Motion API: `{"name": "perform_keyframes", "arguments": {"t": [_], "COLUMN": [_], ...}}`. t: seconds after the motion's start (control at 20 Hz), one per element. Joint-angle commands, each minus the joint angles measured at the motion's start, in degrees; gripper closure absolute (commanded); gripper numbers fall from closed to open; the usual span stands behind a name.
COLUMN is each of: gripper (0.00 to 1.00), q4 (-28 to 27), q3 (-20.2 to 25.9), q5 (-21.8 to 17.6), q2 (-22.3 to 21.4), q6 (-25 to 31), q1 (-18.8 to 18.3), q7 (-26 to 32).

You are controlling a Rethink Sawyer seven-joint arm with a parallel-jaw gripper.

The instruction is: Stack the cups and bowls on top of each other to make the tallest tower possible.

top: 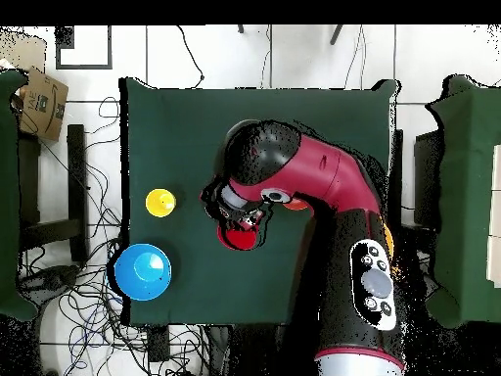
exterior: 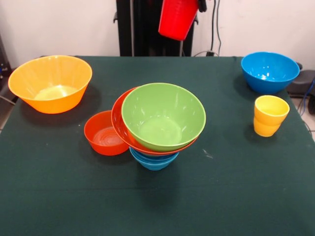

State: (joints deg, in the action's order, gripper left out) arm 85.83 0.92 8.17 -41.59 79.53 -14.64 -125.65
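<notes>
The claw [exterior: 199, 6] looks clamped on the red cup [exterior: 177, 18] at its rim; light, stiff, slippery plastic, I judge.

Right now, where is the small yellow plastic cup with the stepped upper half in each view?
Front view: the yellow stepped plastic cup stands at the right on the green tablecloth, just in front of the round blue plastic bowl.
Overhead view: the cup is at the left, above that bowl.
Shared landmark: the blue bowl.
</notes>
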Motion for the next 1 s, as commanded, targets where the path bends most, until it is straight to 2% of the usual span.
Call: {"name": "perform_keyframes", "arguments": {"t": [0.05, 1.0], "gripper": [1.00, 1.00], "q4": [-2.30, -8.48], "q3": [5.60, 5.80], "q5": [-2.00, -4.80], "q2": [6.20, 13.23], "q6": [-2.61, -8.68], "q1": [-0.69, -1.35], "q7": [1.75, 4.25]}}
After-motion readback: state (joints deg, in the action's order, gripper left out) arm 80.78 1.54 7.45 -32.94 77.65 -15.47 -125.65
